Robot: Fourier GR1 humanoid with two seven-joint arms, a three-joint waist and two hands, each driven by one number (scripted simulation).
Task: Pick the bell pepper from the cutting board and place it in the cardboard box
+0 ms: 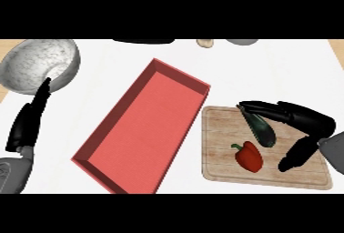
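Note:
A red bell pepper [249, 156] with a green stem lies on the wooden cutting board [222, 168] at the right. Beside it on the board lies a dark green long vegetable [259, 129]. My right hand [306, 123] hovers over the board's right part, open, its fingers [259, 108] stretched above the dark vegetable and its thumb [295, 154] just right of the pepper. The pepper lies apart from the hand. A shallow red box [144, 127] sits to the left of the board. My left hand [28, 120] rests open at the left edge, fingers pointing up.
A grey speckled bowl [39, 63] stands at the top left, behind the left hand's fingers. Small items show at the counter's far edge: a dark shape [142, 41], a beige piece [205, 43] and a grey one [242, 42].

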